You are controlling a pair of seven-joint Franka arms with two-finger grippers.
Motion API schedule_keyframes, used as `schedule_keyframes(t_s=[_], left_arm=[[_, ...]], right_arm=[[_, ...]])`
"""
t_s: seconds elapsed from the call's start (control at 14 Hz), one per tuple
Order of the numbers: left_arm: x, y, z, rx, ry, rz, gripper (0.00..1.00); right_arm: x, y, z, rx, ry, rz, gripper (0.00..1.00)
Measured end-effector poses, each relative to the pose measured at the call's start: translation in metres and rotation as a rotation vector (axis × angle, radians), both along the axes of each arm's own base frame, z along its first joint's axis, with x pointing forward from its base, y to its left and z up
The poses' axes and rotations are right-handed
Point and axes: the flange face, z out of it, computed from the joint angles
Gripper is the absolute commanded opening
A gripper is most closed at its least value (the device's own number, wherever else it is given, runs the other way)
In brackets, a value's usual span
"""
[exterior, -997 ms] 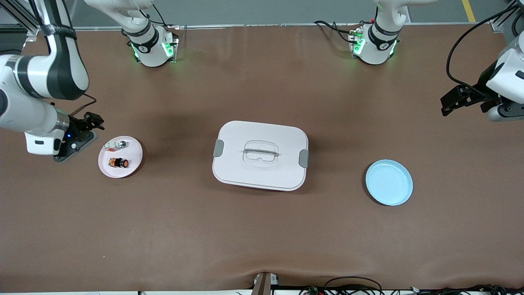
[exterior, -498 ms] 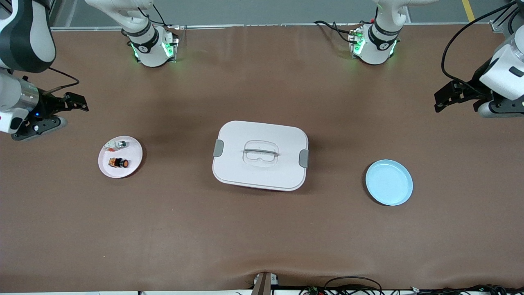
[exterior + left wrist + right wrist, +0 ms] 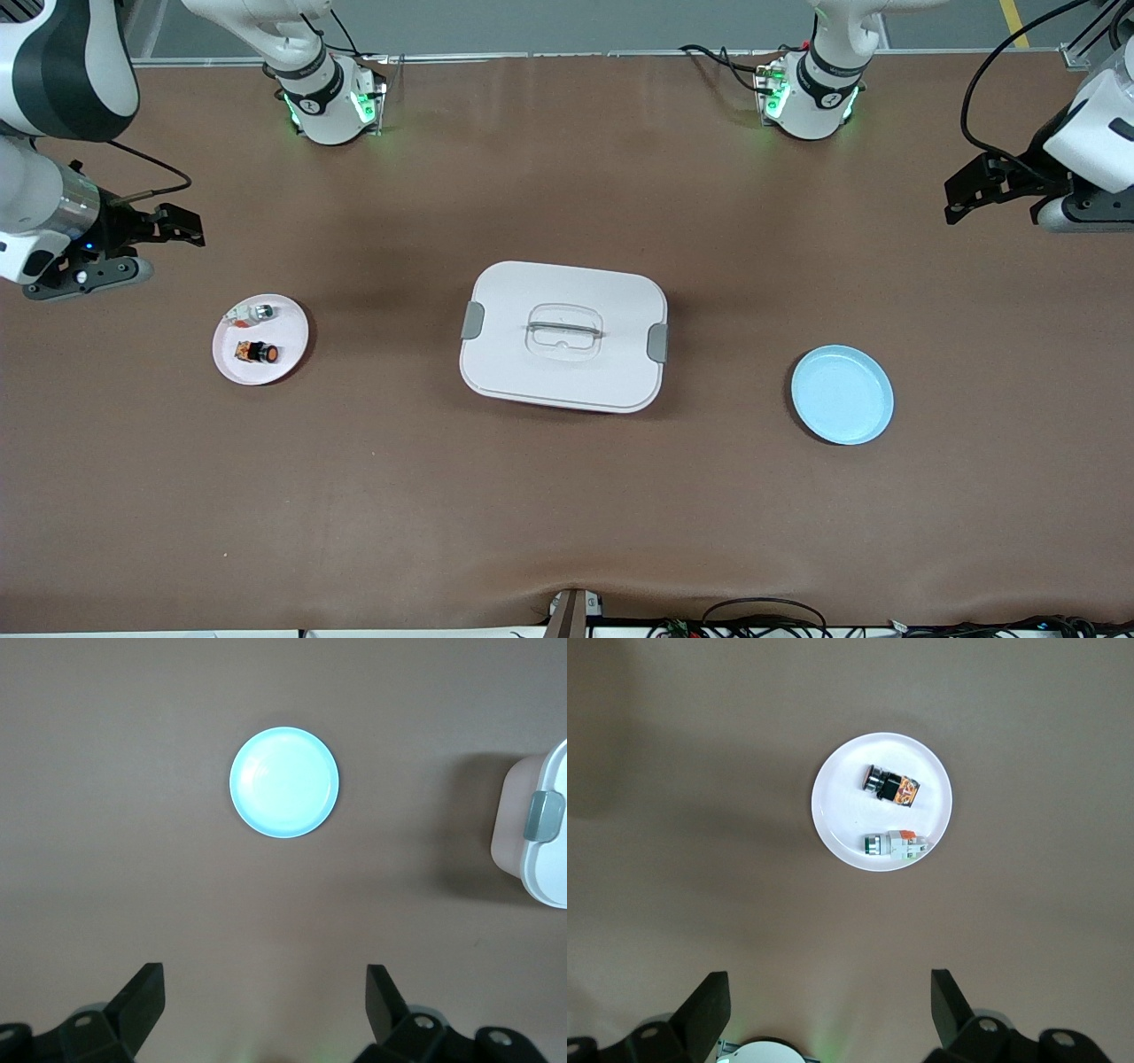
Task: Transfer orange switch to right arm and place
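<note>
On white plate (image 3: 833, 828): orange switch (image 3: 890, 786)

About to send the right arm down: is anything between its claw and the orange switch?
Nothing visible. The right claw is open above bare table beside the white plate; the orange switch lies exposed there beside a silver-and-white piece.

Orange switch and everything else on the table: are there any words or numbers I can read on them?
No text can be read anywhere.
orange switch: orange marks on its body, too small to read.
silver-and-white piece: no readable label.
white plate, blue plate, white lidded box: plain, no writing.
Robot bases: small round emblems, too small to read.
</note>
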Motion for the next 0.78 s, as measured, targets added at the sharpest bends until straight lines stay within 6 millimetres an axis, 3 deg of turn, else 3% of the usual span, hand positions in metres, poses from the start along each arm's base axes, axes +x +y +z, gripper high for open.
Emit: schedule_keyframes(t_s=[0.5,0.78], left_arm=[[-0.003,0.000,0.001,0.001,0.008,0.000,1.00],[-0.003,0.000,0.001,0.001,0.009,0.000,1.00]], right_arm=[[0.014,0.013,0.055,-0.033,-0.123,-0.198,1.00],[0.017,-0.003,0.090,-0.028,-0.179,-0.241,1.00]])
